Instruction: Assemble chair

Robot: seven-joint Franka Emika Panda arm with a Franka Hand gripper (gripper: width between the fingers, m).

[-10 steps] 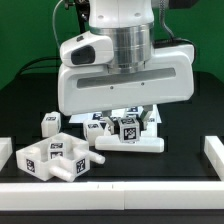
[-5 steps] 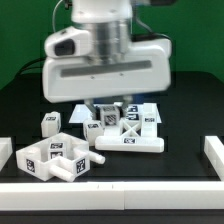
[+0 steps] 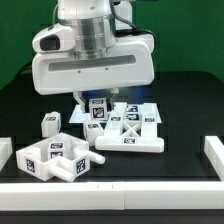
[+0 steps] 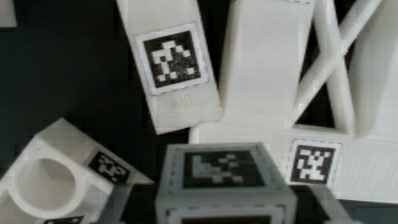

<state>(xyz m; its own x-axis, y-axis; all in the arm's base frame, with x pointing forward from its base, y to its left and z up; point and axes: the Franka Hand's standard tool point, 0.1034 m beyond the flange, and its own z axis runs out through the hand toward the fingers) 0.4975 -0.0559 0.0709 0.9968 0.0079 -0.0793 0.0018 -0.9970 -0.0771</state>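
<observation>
I've swung arm (image 3: 95, 55) toward ext. view's left, pincer (image 3: 97, 103) clamped on tagged chair piece (image 3: 97, 112), so pickup prob. held, fitting next.

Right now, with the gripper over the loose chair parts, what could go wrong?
1. The gripper seems to hold a tagged block low over the X-braced panel and a long tagged piece. A sideways move could knock them.
2. If the block slips, it would drop among those parts and shift them.
</observation>
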